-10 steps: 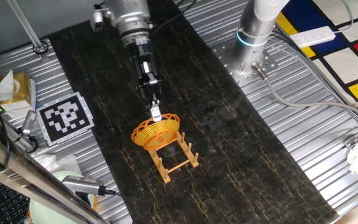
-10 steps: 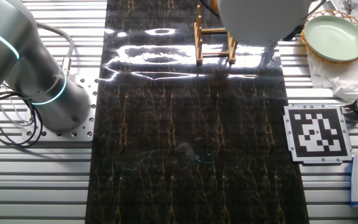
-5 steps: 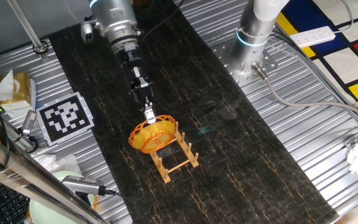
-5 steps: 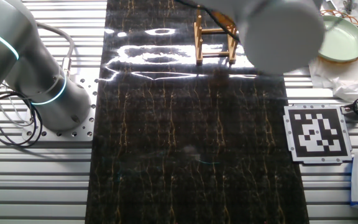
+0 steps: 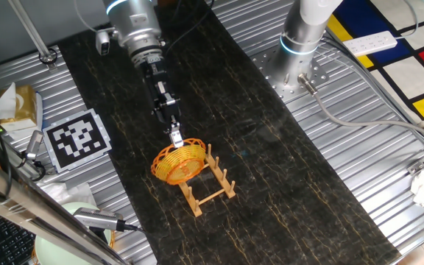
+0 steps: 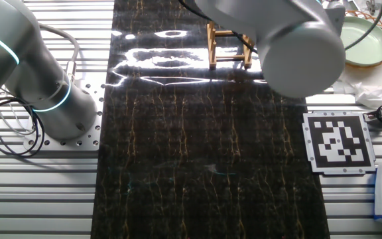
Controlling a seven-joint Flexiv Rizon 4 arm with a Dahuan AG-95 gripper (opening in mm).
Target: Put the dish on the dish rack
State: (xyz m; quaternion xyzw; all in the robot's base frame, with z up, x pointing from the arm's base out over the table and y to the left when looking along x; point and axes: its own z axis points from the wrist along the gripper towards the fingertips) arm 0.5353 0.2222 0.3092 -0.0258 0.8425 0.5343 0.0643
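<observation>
While tilted in the air, dish rim (top) between gripper fingers

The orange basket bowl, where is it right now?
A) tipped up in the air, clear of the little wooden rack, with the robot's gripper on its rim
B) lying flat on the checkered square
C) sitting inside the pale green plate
A: the orange bowl is held tilted in the air, clear of the wooden rack, and the gripper pinches its top rim.

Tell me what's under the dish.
The dish, tilted and gripped at its rim by the gripper, is held over the rack's near end. It is clear of the pegs.
</observation>
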